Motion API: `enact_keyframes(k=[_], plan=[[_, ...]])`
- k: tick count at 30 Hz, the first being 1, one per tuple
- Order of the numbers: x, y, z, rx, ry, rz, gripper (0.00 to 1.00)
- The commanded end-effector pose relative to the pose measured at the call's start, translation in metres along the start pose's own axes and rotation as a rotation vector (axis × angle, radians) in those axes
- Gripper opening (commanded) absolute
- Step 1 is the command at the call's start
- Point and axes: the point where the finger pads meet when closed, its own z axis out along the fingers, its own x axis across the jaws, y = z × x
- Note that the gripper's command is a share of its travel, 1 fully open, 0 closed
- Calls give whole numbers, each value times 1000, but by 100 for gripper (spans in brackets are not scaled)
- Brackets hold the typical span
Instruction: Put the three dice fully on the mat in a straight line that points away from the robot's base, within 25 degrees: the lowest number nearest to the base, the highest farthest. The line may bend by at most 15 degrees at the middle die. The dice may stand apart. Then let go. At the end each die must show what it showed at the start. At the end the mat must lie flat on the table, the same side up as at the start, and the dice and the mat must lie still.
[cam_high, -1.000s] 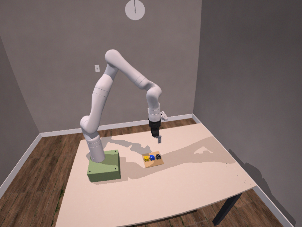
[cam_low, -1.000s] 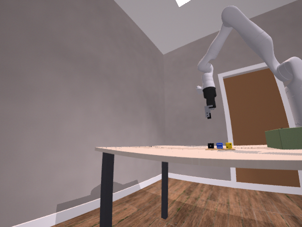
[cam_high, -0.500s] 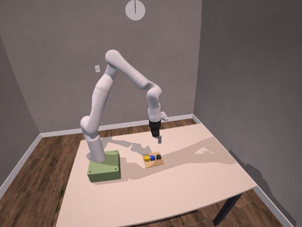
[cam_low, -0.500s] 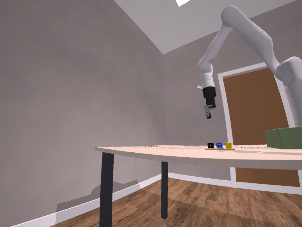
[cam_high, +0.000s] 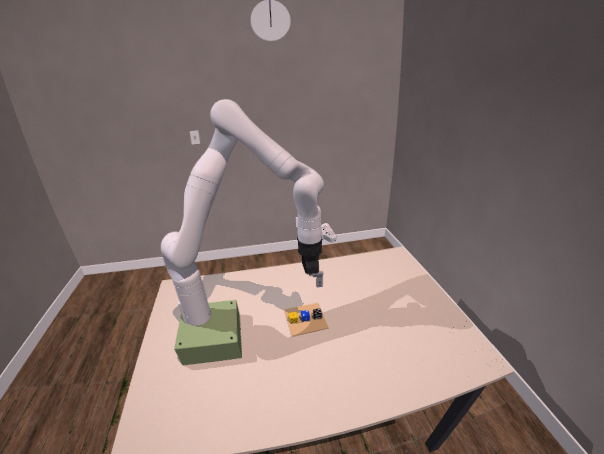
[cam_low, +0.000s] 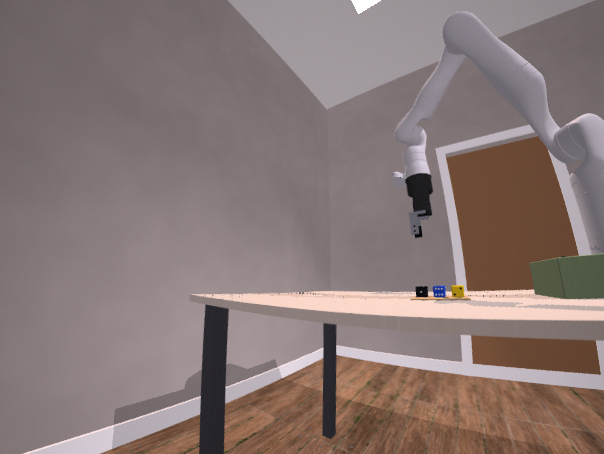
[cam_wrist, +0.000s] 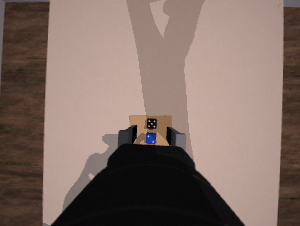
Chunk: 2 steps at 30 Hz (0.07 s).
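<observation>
Three dice stand in a row on a small tan mat (cam_high: 310, 327) (cam_low: 465, 298) (cam_wrist: 135, 120). The yellow die (cam_high: 293, 316) (cam_low: 457, 290) is nearest the base. The blue die (cam_high: 305, 315) (cam_low: 439, 291) (cam_wrist: 151, 138) is in the middle. The black die (cam_high: 317, 314) (cam_low: 421, 291) (cam_wrist: 151, 123) is farthest out. My gripper (cam_high: 318, 280) (cam_low: 417, 227) (cam_wrist: 151, 132) is open and empty, hanging high above the mat, roughly over the blue and black dice. In the wrist view the yellow die is hidden behind the gripper body.
The green base block (cam_high: 210, 335) (cam_low: 570, 275) stands on the table left of the mat. The table's far edge (cam_high: 350, 250) runs behind the gripper. A door (cam_low: 510, 225) is in the wall beyond.
</observation>
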Motion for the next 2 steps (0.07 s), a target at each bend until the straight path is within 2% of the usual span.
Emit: enact_keyframes(k=[1, 2], plan=[[0, 0, -1, 2, 0, 0, 100], [0, 0, -1, 2, 0, 0, 100]])
